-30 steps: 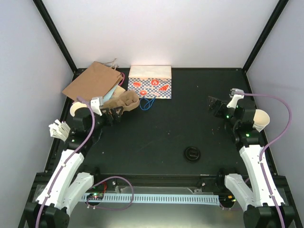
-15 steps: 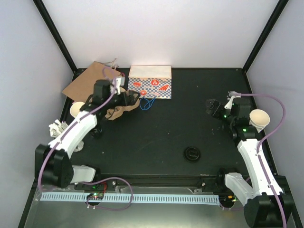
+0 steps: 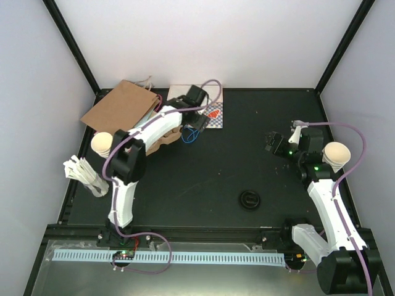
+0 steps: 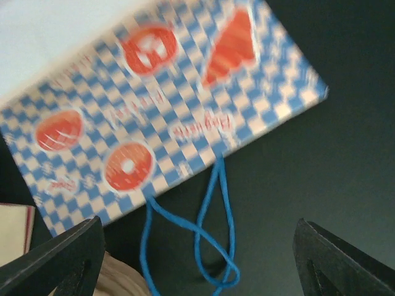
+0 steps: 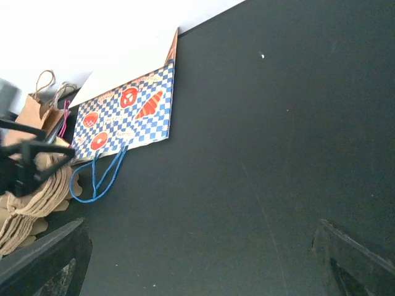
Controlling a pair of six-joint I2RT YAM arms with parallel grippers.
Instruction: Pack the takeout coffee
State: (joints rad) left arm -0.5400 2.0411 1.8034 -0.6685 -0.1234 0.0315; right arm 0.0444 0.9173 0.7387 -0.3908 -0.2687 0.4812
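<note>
Left arm stretched to the far-middle part of the bench point(image 3: 234, 160). Its wrist hangs over the blue-and-white checked bag point(image 4: 173, 117), which lies flat against the back wall. In the left wrist view the left fingers point(image 4: 62, 259) are released and spread wide, with nothing between them. Below them we see the bag's near edge and its blue cord handles point(image 4: 221, 185), which loop out onto the bench.

Right arm at the right side, over bare bench and well apart from the bag. The right fingers point(image 5: 43, 259) are also released and set wide apart, holding nothing.

Coffee items:
- The black lid point(image 3: 250, 199) lies on the near-right part of the bench, closer to the right arm and well apart from the checked bag. From above we can see that no cup stands under it.
- The left cream cup point(image 3: 102, 143) is open-topped at the left edge, beside the left arm.
- The right cream cup point(image 3: 337, 152) is open-topped at the right edge, just beside the right arm.

Other items: a flat brown paper bag point(image 3: 117, 106) in the far-left corner, and a crumpled brown paper piece point(image 3: 165, 137) partly under the left arm.
</note>
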